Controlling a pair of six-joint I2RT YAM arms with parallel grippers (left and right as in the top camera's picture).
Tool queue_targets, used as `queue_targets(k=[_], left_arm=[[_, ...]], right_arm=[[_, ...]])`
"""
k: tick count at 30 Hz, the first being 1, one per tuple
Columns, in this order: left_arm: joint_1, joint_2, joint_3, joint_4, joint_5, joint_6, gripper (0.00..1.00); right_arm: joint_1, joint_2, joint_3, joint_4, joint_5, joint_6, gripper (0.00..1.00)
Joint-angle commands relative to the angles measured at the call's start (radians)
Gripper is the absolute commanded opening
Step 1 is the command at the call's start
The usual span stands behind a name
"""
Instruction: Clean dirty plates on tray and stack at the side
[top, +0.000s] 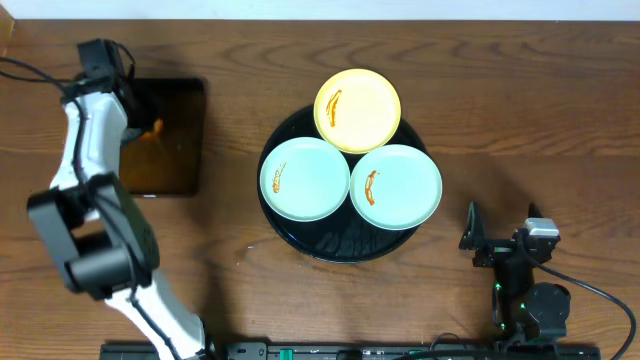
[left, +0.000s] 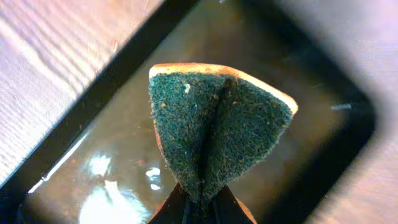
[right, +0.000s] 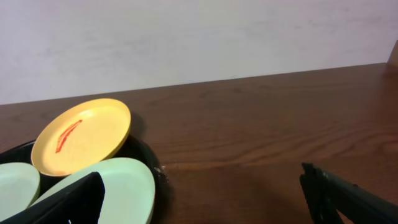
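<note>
Three plates lie on the round black tray (top: 340, 246): a pale yellow plate (top: 358, 110) at the back, a mint plate (top: 305, 179) on the left and a mint plate (top: 396, 187) on the right. Each has an orange sauce streak. My left gripper (left: 202, 205) is shut on a folded green scouring sponge (left: 217, 130) with a yellow back, held over the rectangular pan. In the overhead view the left gripper (top: 150, 122) is at the pan's left side. My right gripper (top: 497, 240) is open and empty, right of the tray. The right wrist view shows the right gripper (right: 202, 199), the yellow plate (right: 81, 137) and the right mint plate (right: 118, 186).
The rectangular black pan (top: 175, 165) with brownish liquid sits at the far left, and its liquid shows in the left wrist view (left: 93, 168). Bare wooden table (top: 520, 120) lies right of the tray. The tray's rim (right: 155, 171) is close to my right gripper's left finger.
</note>
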Motion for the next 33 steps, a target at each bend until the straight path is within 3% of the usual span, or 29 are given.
queue_targets(k=[1, 4, 10, 14, 19, 22, 33], left_arm=[[0.006, -0.165, 0.021, 0.045, 0.147, 0.013, 0.07], [0.010, -0.252, 0.021, 0.101, 0.267, 0.013, 0.07], [0.009, -0.308, 0.019, 0.152, 0.273, 0.090, 0.08], [0.010, -0.239, -0.019, 0.153, 0.261, 0.221, 0.07], [0.012, -0.077, -0.079, 0.150, 0.124, 0.256, 0.07], [0.025, -0.037, -0.079, 0.141, 0.121, 0.299, 0.07], [0.030, -0.331, -0.064, 0.272, 0.230, 0.299, 0.07]], right_arm=[[-0.007, -0.003, -0.002, -0.003, 0.008, -0.013, 0.99], [-0.007, -0.003, -0.002, -0.003, 0.008, -0.013, 0.99], [-0.007, -0.002, -0.002, -0.003, 0.008, -0.013, 0.99], [-0.007, -0.002, -0.002, -0.003, 0.008, -0.013, 0.99], [-0.007, -0.002, -0.002, -0.003, 0.008, -0.013, 0.99], [-0.007, -0.003, -0.002, -0.003, 0.008, -0.013, 0.99], [-0.007, -0.002, -0.002, -0.003, 0.008, -0.013, 0.99]])
